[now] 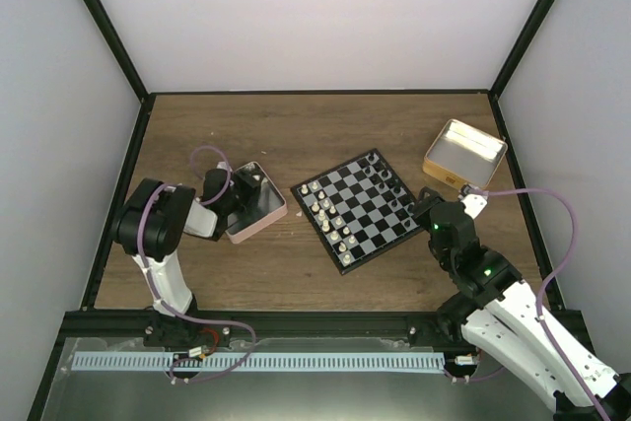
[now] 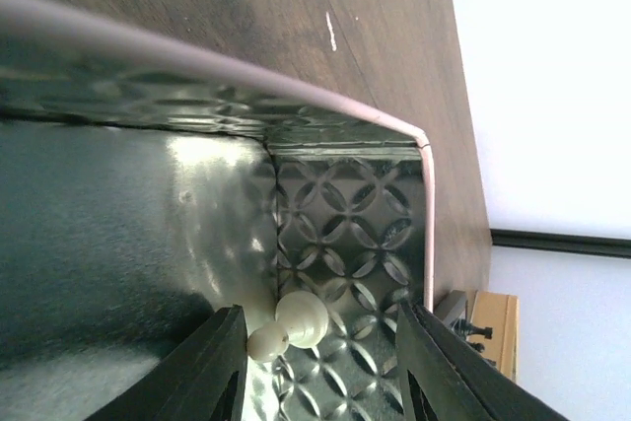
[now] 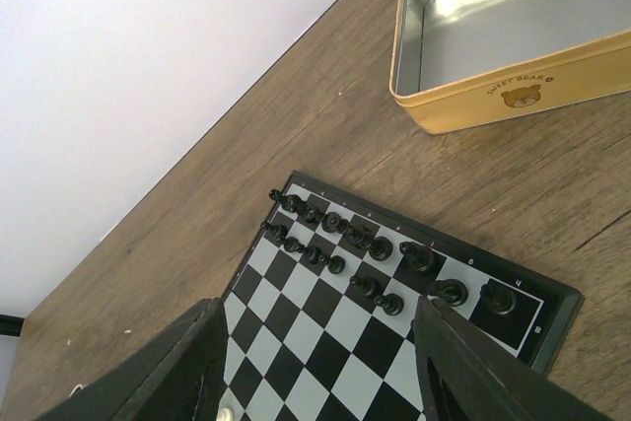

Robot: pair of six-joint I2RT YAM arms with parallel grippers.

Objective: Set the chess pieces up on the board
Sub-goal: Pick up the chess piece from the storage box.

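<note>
Left gripper spread, cream piece framed between fingers, lower centre, inside pink tin. Right gripper held spread above board.

In the overhead view, the left arm at lower left and the right arm at lower right pair black joint housings with white links, trail looping lilac cables, the right showing two green lights, and both end in matte black fingers.

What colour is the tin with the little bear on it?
The tin is yellow, seen best in the right wrist view.
</note>
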